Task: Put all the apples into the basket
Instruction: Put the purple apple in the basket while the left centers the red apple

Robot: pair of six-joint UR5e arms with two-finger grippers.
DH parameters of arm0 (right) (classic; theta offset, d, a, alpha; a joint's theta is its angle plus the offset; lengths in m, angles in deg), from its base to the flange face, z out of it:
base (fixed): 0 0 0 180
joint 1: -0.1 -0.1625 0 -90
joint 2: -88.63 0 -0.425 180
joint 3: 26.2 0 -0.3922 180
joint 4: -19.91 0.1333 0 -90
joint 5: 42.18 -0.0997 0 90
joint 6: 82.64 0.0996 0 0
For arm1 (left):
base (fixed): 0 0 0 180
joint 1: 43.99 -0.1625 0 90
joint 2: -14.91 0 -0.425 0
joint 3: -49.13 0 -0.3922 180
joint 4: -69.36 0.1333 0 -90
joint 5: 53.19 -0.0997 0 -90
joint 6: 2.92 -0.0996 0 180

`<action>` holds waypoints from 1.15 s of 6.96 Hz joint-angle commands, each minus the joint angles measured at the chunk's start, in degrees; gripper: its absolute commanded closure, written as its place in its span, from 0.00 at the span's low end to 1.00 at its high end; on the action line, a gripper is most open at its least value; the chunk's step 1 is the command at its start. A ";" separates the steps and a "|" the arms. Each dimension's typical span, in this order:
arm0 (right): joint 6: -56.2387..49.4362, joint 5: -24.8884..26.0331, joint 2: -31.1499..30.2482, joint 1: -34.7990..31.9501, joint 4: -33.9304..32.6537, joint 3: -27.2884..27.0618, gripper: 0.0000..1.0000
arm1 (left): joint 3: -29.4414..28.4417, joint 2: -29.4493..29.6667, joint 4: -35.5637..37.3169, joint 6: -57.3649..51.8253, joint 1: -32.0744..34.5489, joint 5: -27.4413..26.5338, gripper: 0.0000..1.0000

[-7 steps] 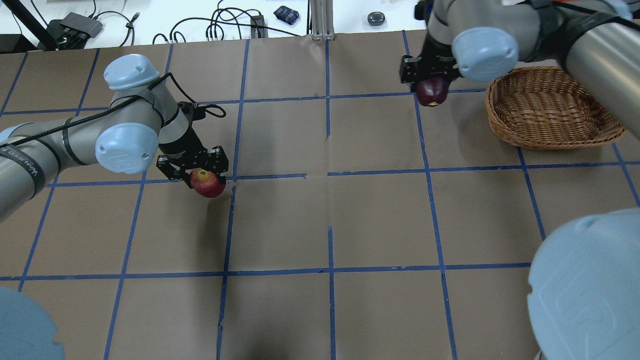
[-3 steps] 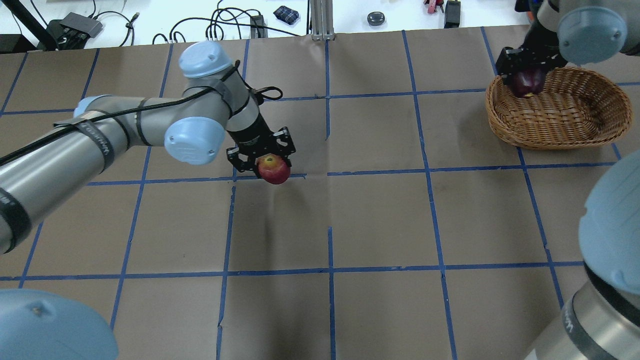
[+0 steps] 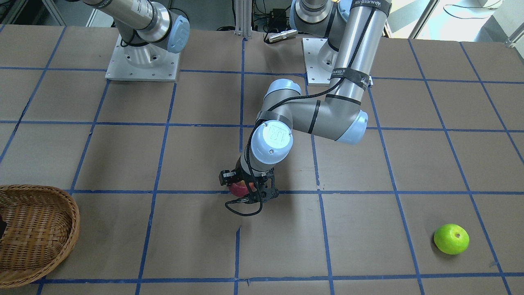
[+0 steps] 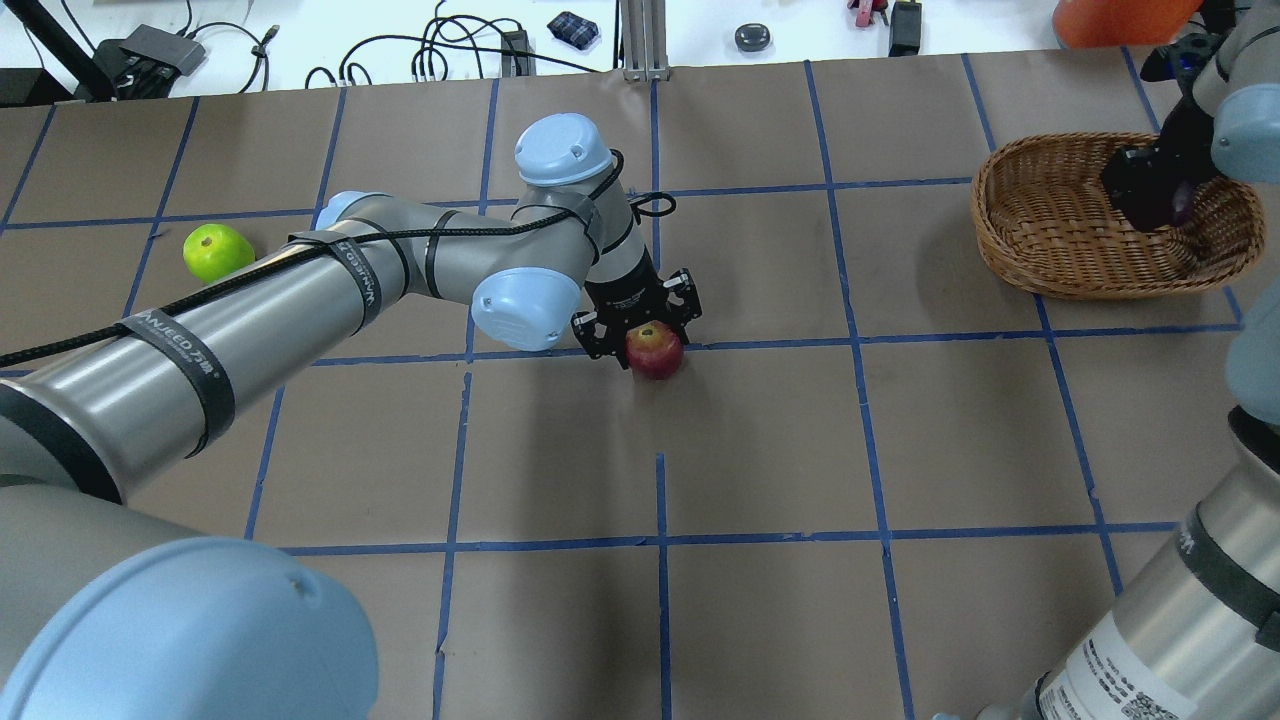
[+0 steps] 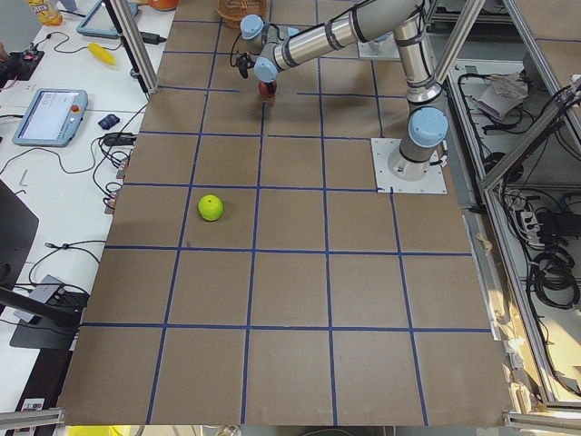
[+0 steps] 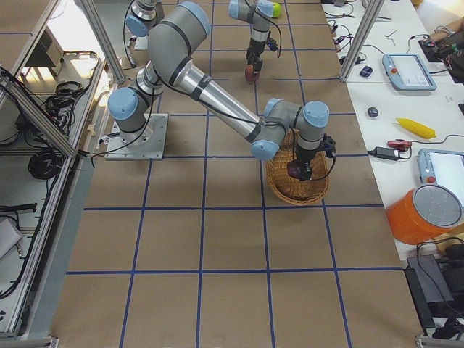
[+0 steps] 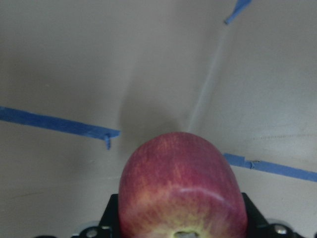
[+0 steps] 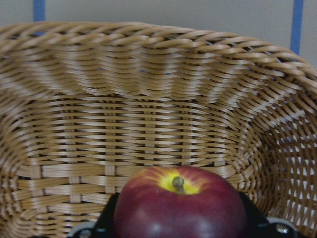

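Your right gripper (image 4: 1155, 195) is clamped on the maroon apple (image 8: 179, 208), inside the rim of the basket (image 4: 1040, 250) and apparently just above its floor. Your left gripper (image 4: 648, 335) holds the red apple (image 4: 654, 352) well short of the basket. The green apple (image 4: 217, 252) lies farthest from it.

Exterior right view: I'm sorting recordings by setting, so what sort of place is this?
Probably a robotics lab or test cell: a robot arm bolted to a table taped in a blue grid, teach pendants on the side bench, and cables beside the aluminium frame.
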 commanded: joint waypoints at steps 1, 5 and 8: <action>-2.94 0.45 1.26 2.67 -1.52 -0.50 0.35 | -2.06 -1.09 -0.58 -1.15 -0.44 -0.96 0.00; -3.11 0.80 -1.70 1.81 1.80 0.29 0.00 | -4.89 -10.74 -18.82 -29.20 -21.06 -2.10 0.00; 5.36 0.36 -13.21 -11.94 19.08 -0.15 0.00 | -7.16 -12.79 -20.36 -42.13 -36.60 -7.99 0.00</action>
